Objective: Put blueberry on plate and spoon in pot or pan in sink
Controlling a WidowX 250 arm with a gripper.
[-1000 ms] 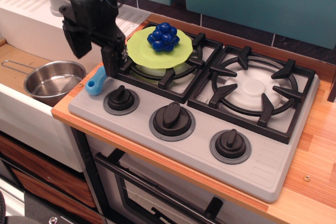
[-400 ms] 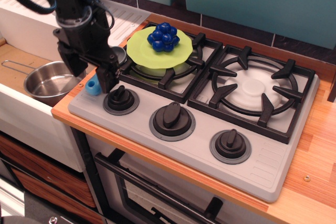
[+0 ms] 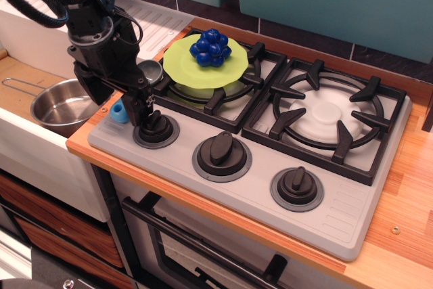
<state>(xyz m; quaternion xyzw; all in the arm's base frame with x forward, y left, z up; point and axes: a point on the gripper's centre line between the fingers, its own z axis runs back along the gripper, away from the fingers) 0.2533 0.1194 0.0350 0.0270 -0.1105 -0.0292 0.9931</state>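
Note:
The blueberry (image 3: pixel 211 47) lies on the lime-green plate (image 3: pixel 181 64), which rests on the left burner. The spoon lies at the stove's left edge, its grey bowl (image 3: pixel 150 69) toward the plate and its light-blue handle (image 3: pixel 120 112) toward the front. My gripper (image 3: pixel 116 103) is low over the spoon, open, with one finger on each side of the blue handle. The steel pot (image 3: pixel 59 107) stands in the sink (image 3: pixel 15 76) just left of the gripper, its thin handle pointing left.
A grey stove top (image 3: pixel 270 167) with two black burner grates (image 3: pixel 331 123) and three black knobs (image 3: pixel 222 152) fills the wooden counter (image 3: pixel 406 187). The nearest knob (image 3: pixel 155 126) is just right of my gripper. A ribbed white drainboard (image 3: pixel 159 21) lies behind.
My gripper has moved left and down, from above the spoon's middle to straddling its blue handle. The spoon's grey bowl has come into view. The blueberry, plate and pot have not moved.

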